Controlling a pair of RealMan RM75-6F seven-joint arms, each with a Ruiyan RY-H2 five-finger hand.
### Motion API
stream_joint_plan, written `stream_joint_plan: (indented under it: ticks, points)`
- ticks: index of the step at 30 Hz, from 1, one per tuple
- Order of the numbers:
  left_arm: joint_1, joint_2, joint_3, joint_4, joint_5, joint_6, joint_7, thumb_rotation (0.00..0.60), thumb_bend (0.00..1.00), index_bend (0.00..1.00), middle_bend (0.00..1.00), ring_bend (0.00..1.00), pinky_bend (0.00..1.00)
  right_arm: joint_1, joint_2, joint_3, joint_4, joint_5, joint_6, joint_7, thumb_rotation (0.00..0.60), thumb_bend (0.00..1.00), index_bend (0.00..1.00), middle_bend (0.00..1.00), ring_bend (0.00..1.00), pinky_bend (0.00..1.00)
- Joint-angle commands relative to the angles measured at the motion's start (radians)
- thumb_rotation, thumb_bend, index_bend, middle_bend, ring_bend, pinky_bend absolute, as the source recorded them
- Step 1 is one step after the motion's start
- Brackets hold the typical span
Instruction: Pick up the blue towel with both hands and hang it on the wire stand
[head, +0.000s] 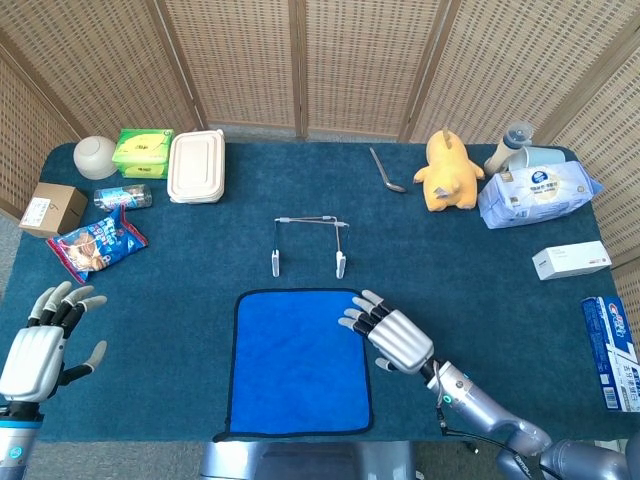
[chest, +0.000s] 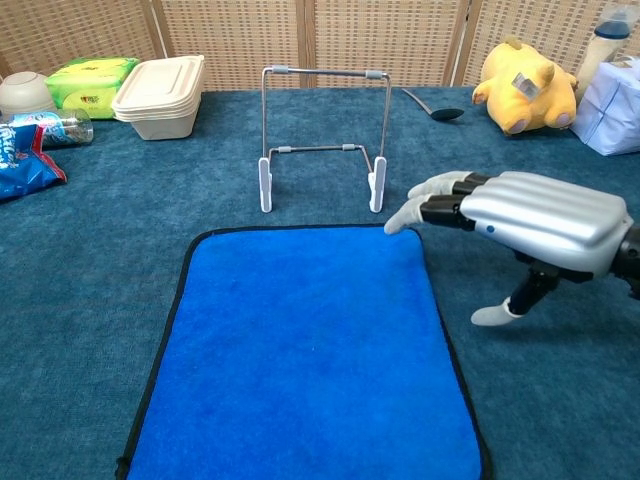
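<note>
Blue towel (head: 298, 360): flat on the table (head: 470, 260), just in front of the wire stand (head: 308, 243). Right hand (head: 393, 333): fingers spread, empty, over towel's far right corner. Left hand (head: 42, 344): fingers apart, empty, well left of towel.

Bare desk (head: 180, 300) lies between my left robot hand (head: 45, 340) and the blue towel (head: 297, 360), nothing in that lane. My right robot hand (head: 392, 335) sits over the towel's far right corner, fingers spread. The wire stand (head: 308, 243) is just beyond the towel's far edge with open cloth on both flanks. Snack bag (head: 97, 242), lunch box (head: 196, 166), spoon (head: 386, 171) and yellow plush (head: 449, 170) stay well apart.
</note>
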Motion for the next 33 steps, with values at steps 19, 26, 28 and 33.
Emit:
stream_joint_plan:
  ticks: [19, 26, 28, 33]
  points:
    - [0.003, -0.009, 0.002, 0.019, -0.005, -0.002, -0.022, 0.600, 0.47, 0.25, 0.18, 0.07, 0.00, 0.049, -0.092, -0.048, 0.130, -0.016, 0.002, 0.030, 0.600, 0.08, 0.16, 0.19, 0.07, 0.11]
    - [0.004, -0.014, 0.003, 0.029, -0.007, -0.003, -0.032, 0.600, 0.47, 0.25, 0.18, 0.07, 0.00, 0.066, -0.106, -0.041, 0.141, -0.005, 0.001, 0.026, 0.600, 0.09, 0.16, 0.19, 0.07, 0.11]
    - [0.004, -0.015, 0.003, 0.033, -0.009, -0.004, -0.035, 0.600, 0.47, 0.25, 0.18, 0.07, 0.00, 0.072, -0.110, -0.039, 0.140, 0.000, -0.004, 0.025, 0.600, 0.08, 0.16, 0.19, 0.07, 0.11]
    - [0.003, -0.020, 0.003, 0.043, -0.014, -0.009, -0.042, 0.600, 0.47, 0.25, 0.18, 0.07, 0.00, 0.088, -0.119, -0.031, 0.141, 0.014, -0.019, 0.015, 0.600, 0.08, 0.16, 0.19, 0.07, 0.11]
